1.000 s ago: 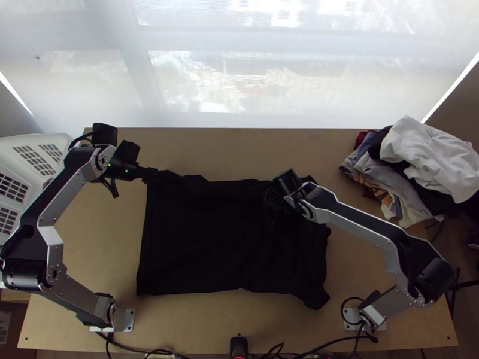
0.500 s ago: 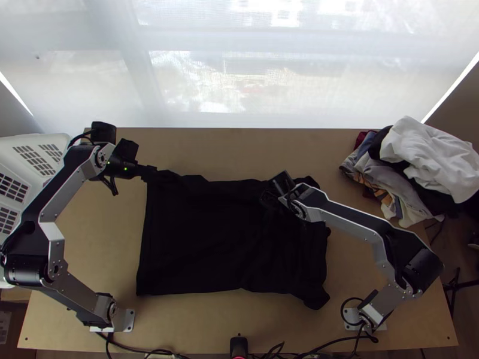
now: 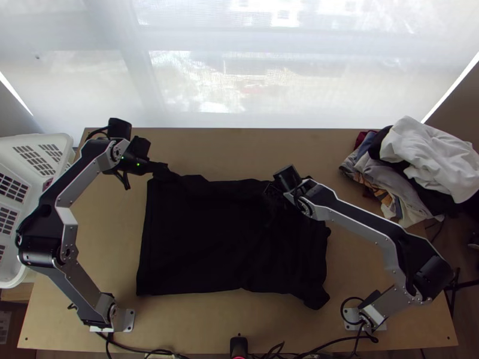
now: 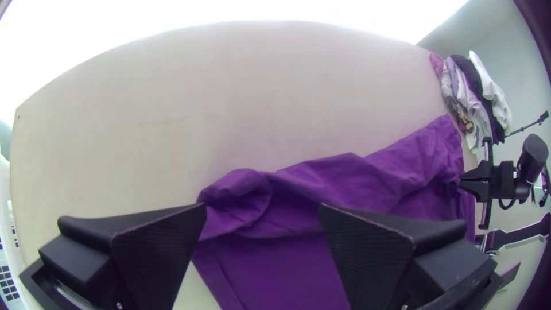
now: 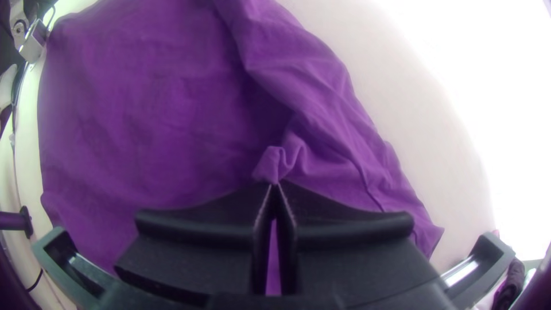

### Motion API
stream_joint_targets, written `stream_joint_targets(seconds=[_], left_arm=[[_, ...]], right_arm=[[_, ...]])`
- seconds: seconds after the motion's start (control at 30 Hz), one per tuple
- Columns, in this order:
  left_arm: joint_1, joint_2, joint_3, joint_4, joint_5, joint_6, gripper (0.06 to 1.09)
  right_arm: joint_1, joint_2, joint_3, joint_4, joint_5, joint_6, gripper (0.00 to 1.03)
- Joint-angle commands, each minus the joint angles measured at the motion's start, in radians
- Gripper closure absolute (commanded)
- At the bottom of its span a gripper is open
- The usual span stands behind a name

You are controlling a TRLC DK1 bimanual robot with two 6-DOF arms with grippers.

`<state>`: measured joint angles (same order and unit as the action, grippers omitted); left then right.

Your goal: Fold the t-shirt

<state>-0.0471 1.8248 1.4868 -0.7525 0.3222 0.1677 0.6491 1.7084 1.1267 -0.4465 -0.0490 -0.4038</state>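
A light wooden bench point(image 3: 197, 323) is carrying a dark cloth t-shirt point(image 3: 191, 239), lying mostly spread, its far edge folding over. Right of the t-shirt, a mixed white, grey and dark clothes heap point(image 3: 419, 155) is partly resting there; silver metal base plates point(image 3: 129, 320) are sitting nearer.

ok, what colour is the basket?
White; the basket shows best in the top view.
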Motion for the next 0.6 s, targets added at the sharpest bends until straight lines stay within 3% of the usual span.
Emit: stream_joint_targets(seconds=[0.0,0.57], left_arm=[[-0.066,0.073,0.059,-0.004,-0.002,-0.022,0.14],[-0.063,0.172,0.098,-0.031,-0.026,-0.023,0.14]], right_arm=[[-0.006,-0.026,-0.001,-0.009,0.0,0.002,1.0],[-0.023,-0.041,-0.001,-0.018,0.0,-0.003,1.0]])
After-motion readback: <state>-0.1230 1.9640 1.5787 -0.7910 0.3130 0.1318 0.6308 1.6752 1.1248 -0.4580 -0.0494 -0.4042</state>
